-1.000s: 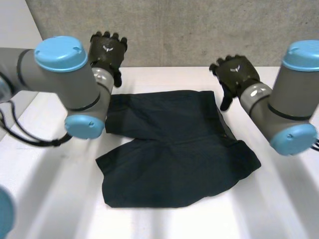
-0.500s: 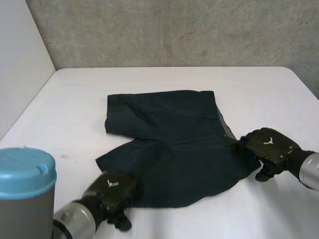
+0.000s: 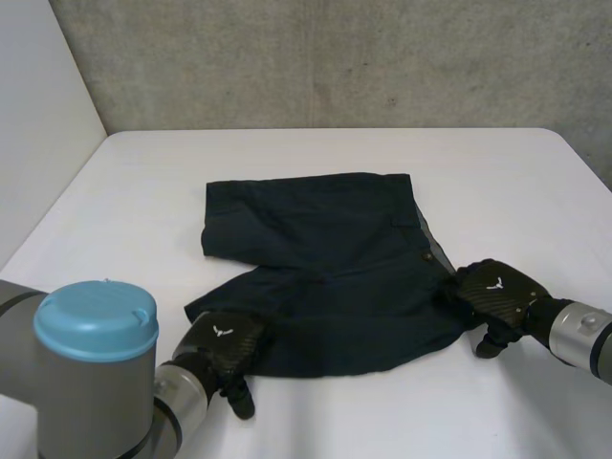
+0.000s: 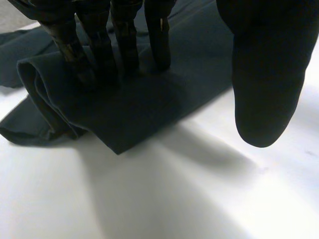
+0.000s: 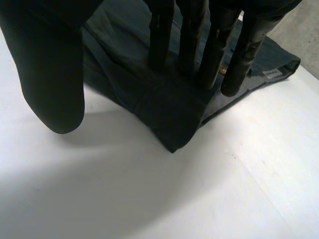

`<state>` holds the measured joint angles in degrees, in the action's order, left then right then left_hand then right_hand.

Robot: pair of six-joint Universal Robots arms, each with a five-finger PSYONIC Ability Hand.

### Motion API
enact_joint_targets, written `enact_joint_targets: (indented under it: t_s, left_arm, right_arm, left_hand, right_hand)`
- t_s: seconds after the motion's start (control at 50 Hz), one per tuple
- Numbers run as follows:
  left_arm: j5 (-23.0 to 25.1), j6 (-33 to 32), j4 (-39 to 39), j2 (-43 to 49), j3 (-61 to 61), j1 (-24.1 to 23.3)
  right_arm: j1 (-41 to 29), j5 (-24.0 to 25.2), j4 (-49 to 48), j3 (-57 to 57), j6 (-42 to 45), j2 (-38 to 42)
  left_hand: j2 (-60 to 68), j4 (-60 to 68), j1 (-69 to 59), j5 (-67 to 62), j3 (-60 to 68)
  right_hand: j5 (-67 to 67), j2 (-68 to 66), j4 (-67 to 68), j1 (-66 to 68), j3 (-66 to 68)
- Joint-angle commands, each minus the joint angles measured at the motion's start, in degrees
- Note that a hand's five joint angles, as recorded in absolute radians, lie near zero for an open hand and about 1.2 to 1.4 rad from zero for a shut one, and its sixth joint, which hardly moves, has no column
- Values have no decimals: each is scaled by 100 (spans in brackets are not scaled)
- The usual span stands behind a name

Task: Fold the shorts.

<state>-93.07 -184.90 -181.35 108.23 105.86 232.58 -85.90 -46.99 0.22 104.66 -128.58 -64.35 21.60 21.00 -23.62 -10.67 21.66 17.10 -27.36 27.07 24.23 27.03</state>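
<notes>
Plainly, the shorts (image 3: 325,268) lie spread near the middle of the table (image 3: 143,191), both legs pointing toward 9 o'clock and what looks like the waistband running along the 3 o'clock side. In the head view no fold has been made yet; the cloth is flat apart from some bunching at its near edge.

The left hand (image 3: 218,346) is at the 7 o'clock corner, on the hem of the nearer leg. Its wrist view shows the fingers (image 4: 127,45) straight and set down on top of the cloth, which is rolled up a little beside them. The thumb (image 4: 264,74) hangs apart over bare table, so nothing is gripped.

The right hand (image 3: 492,292) is at the 4 o'clock corner. There too the fingers (image 5: 192,40) rest straight on the cloth just behind its corner, and the thumb (image 5: 50,74) stands clear of it.

So the task looks to be at its start: hands placed, cloth not seized. Left to do, as I judge it: pinch both near corners, carry them toward 12 o'clock to lay leg on leg, then fold again.
</notes>
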Motion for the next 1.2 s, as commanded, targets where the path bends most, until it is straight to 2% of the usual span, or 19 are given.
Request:
enact_joint_targets:
  t_s: [0.02,0.16,0.28,0.42,0.48,0.52,0.58,0.72,0.8,0.88,0.9,1.0,1.06,1.14,1.2]
  left_arm:
    - [-79,-151,-111,427,-416,7]
    - [-220,-380,-173,787,-786,7]
    - [-255,-529,-427,980,-917,7]
    - [-273,-942,-805,1174,-988,15]
    - [-290,-1109,-937,1174,-979,59]
    - [-369,-1180,-955,1131,-953,94]
    - [-405,-1206,-920,1008,-909,103]
    - [-361,-1206,-648,-143,-505,182]
    - [-282,-1189,-25,-688,-382,410]
    - [25,-1145,1126,-1224,-302,639]
    - [244,-1127,1589,-1365,-276,700]
    - [948,-1075,2761,-1708,-92,850]
    - [1422,-1048,3481,-1919,75,947]
    - [1652,-1118,3861,-1928,67,1070]
    - [1652,-1171,3423,-1893,-170,1342]
  right_arm:
    - [-295,-267,-162,-113,-79,81]
    - [-454,-302,-215,-157,-105,116]
    - [-524,-381,-320,-218,-395,116]
    - [-524,-566,-338,-236,-703,37]
    - [-524,-706,-303,-236,-808,-24]
    - [-533,-776,-294,-227,-826,-60]
    - [-568,-908,-241,-218,-826,-139]
    - [-612,-1084,223,-201,-826,-577]
    - [-612,-1128,714,-192,-774,-955]
    - [-612,-1172,1478,-148,-634,-1446]
    - [-612,-1172,1655,-131,-598,-1562]
    - [-577,-1172,2745,10,-19,-2063]
    - [-533,-1242,3571,98,640,-2318]
    - [-524,-1480,4521,46,1475,-2415]
    - [-577,-1498,4426,-139,1416,-2345]
  left_hand:
    - [22,82,180,-115,16]
    - [324,384,-122,-417,318]
    - [1198,1258,-996,-1291,1192]
    - [3013,3073,-2811,-3107,3007]
    - [4375,4435,-4173,-4468,4369]
    - [5832,5892,-5630,-5925,5826]
    - [5840,5900,-5638,-5933,5834]
    - [5840,5900,-5638,-5933,5834]
    - [5840,5900,-5638,-5933,5834]
    - [5840,5900,-5638,-5933,5834]
    - [5840,5900,-5638,-5933,5834]
    - [5840,5900,-5638,-5933,5834]
    - [5840,5900,-5638,-5933,5834]
    - [5840,5900,-5638,-5933,5834]
    - [5840,5900,-5638,-5933,5834]
  right_hand:
    - [1238,-1212,1241,1525,1245]
    - [2804,-2778,2807,3091,2811]
    - [5287,-5261,5290,5574,5294]
    - [5290,-5264,5293,5577,5297]
    - [5290,-5264,5293,5577,5297]
    - [5290,-5264,5293,5577,5297]
    - [5290,-5264,5293,5577,5297]
    - [5290,-5264,5293,5577,5297]
    - [5290,-5264,5293,5577,5297]
    - [5290,-5264,5293,5577,5297]
    - [5290,-5264,5293,5577,5297]
    - [5290,-5264,5293,5577,5297]
    - [5290,-5264,5293,5577,5297]
    - [5290,-5264,5293,5577,5297]
    - [5290,-5264,5293,5577,5297]
